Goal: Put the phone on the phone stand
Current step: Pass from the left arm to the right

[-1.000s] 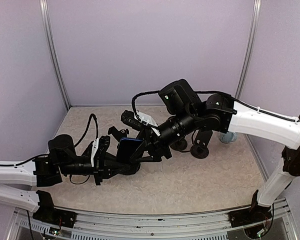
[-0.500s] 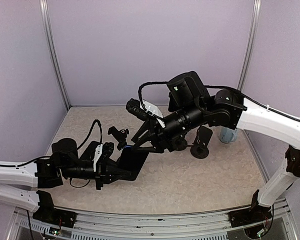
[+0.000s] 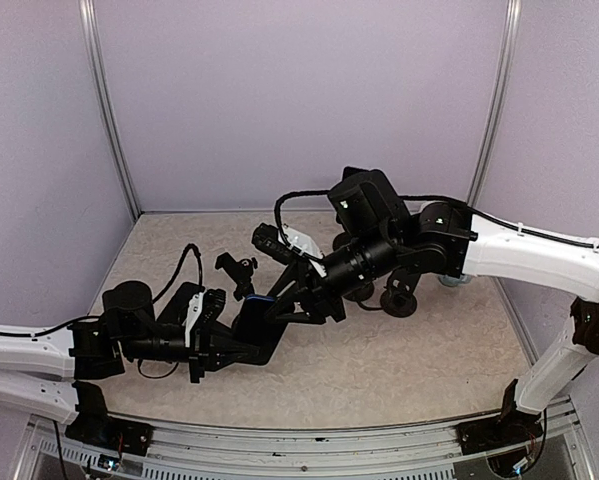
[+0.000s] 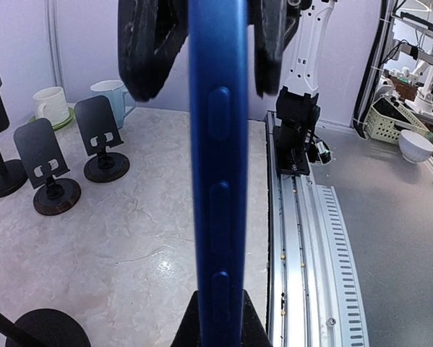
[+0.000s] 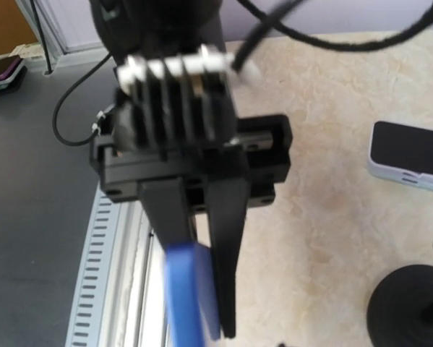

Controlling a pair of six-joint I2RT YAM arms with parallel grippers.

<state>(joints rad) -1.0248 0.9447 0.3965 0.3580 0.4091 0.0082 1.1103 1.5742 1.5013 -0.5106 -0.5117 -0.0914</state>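
we hold the blue phone (image 4: pixel 217 144) edge-on in our clamped left gripper (image 4: pixel 217 319), while our right gripper (image 4: pixel 216 43) is closing on its far end

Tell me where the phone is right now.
In the top view the phone is left of centre over the table, held in the left hand, with the right hand closing on its other end.

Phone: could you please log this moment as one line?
left gripper: shut on phone | right gripper: closing on phone | phone stands: empty
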